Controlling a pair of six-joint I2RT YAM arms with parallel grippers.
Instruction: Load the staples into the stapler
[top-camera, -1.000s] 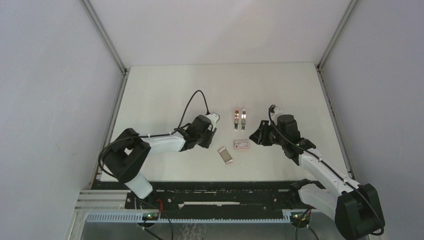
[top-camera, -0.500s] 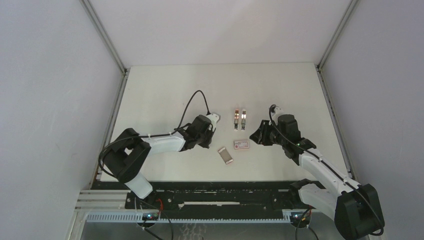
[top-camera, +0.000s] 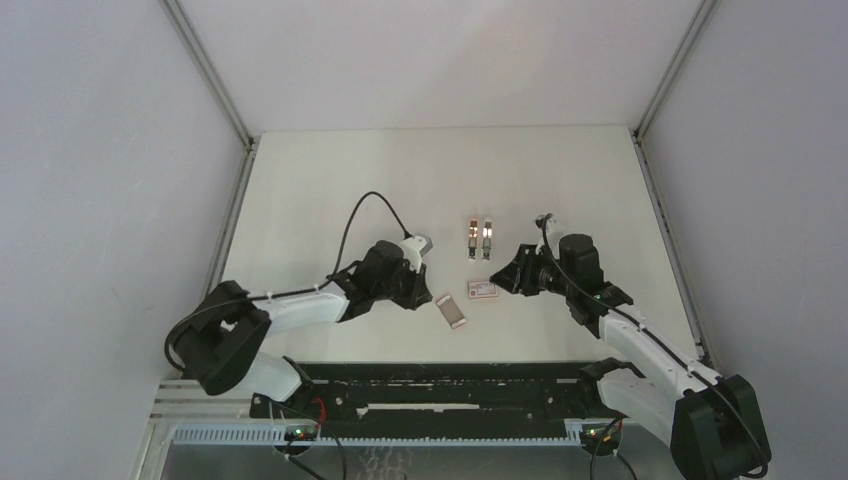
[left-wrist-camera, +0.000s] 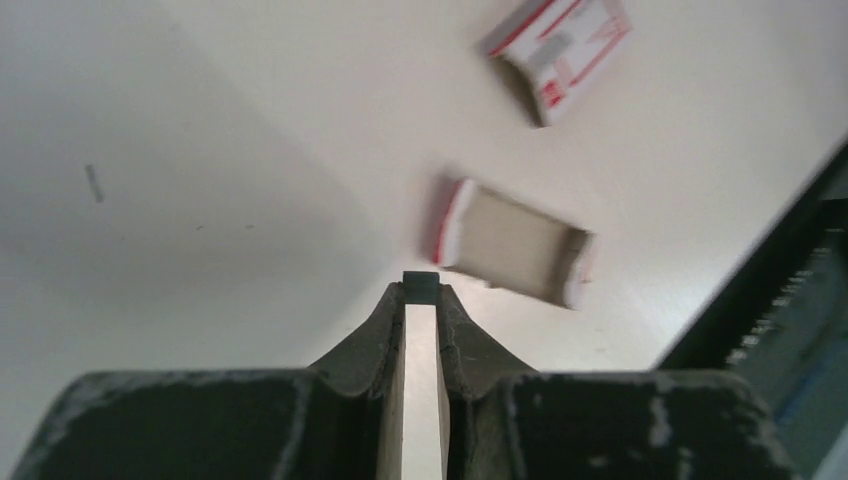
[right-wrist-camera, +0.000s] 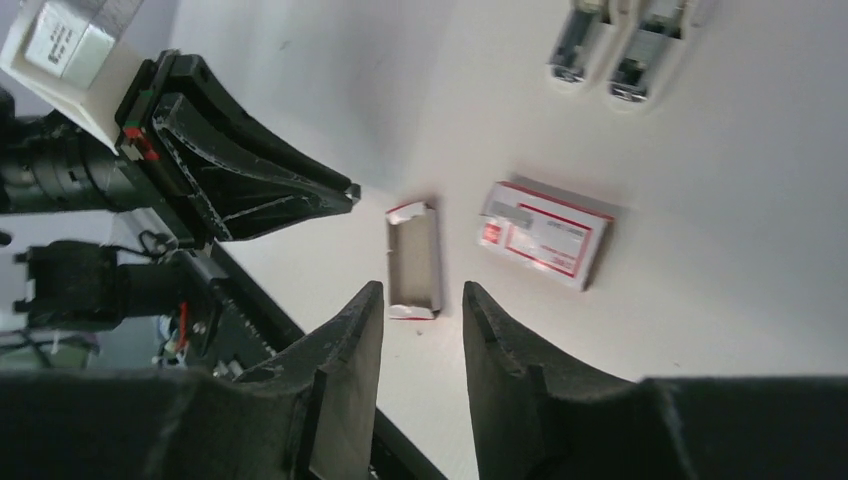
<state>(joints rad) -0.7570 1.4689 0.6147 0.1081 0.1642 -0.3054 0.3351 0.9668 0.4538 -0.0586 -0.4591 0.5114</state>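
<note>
The slide-out tray (top-camera: 453, 310) lies open side up toward the table's (top-camera: 330, 180) near edge, about mid-width, and looks empty (its floor looks flat grey, and no separate strips can be made out). Its long axis runs diagonally, far-left to near-right. The left gripper (left-wrist-camera: 421, 295), closed on a strip of staples, sits just beside it. The right gripper (right-wrist-camera: 422, 292) hangs moderately parted and empty.

Field mark: the pink-red carton (top-camera: 482, 290), flat on your counter (top-camera: 330, 190).
- Slide-out tray (top-camera: 452, 310): just left of it, toward the arm bases, skewed, apart.
- Two mini staplers (top-camera: 471, 238): beyond it, side by side.
- Left gripper (top-camera: 422, 297): left of it, by the tray.
- Right gripper (top-camera: 508, 281): just right of it.
</note>
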